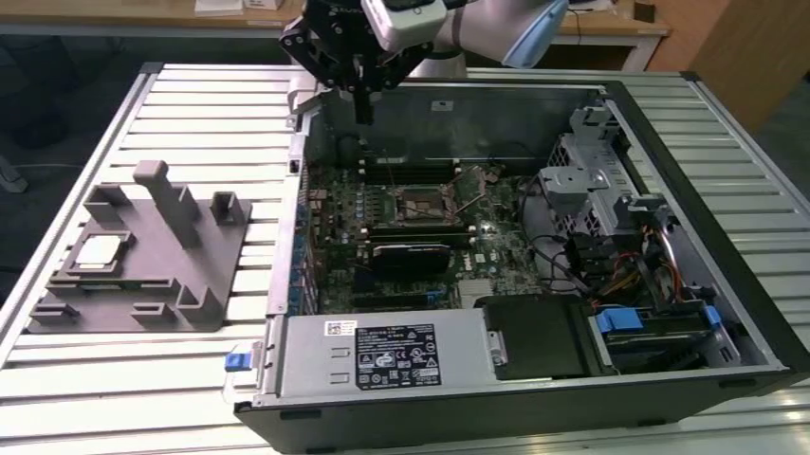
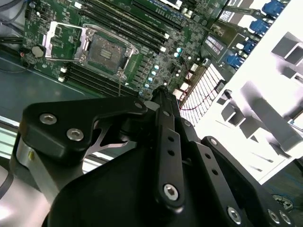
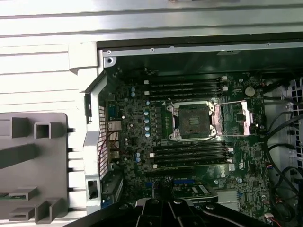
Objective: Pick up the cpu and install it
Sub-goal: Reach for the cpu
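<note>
One cpu (image 1: 99, 250) is seen in the exterior view, laid flat on one grey holder (image 1: 190, 275), near the holder's 9 o'clock edge. The holder is set on one slatted table (image 1: 190, 104), at 9 o'clock from one open computer case (image 1: 708, 190). Inside the case, one square socket (image 3: 191, 120) is found on one green board (image 3: 246, 170). In the first wrist view its metal lid (image 3: 235, 118) is swung open. Two rows of long black memory slots (image 3: 187, 88) are placed by the socket, one row on each side. One gripper (image 1: 363, 119) is held above the case's 11 o'clock corner, well apart from the cpu. Its two fingers (image 2: 163, 123) are pressed together, and nothing is held between them.
</note>
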Controlling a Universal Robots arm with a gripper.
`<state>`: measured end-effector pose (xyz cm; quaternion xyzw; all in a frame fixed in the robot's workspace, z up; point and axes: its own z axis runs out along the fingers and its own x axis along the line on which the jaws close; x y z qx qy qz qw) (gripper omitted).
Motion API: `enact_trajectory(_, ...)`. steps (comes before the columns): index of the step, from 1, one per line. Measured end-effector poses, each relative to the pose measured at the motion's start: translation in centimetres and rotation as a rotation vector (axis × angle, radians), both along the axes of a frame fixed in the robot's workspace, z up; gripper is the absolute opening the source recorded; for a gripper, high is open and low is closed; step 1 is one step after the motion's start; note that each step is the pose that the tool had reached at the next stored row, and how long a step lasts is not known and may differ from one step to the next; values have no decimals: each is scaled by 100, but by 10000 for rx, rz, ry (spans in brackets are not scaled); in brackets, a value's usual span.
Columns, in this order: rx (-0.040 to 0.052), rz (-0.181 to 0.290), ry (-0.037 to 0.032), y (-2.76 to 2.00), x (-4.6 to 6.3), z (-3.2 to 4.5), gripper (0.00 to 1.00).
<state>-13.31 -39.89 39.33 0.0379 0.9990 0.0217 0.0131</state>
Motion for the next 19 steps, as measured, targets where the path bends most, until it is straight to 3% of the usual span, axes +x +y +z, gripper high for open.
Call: enact_trajectory(19, 1, 0, -24, 0, -285, 0, 11)
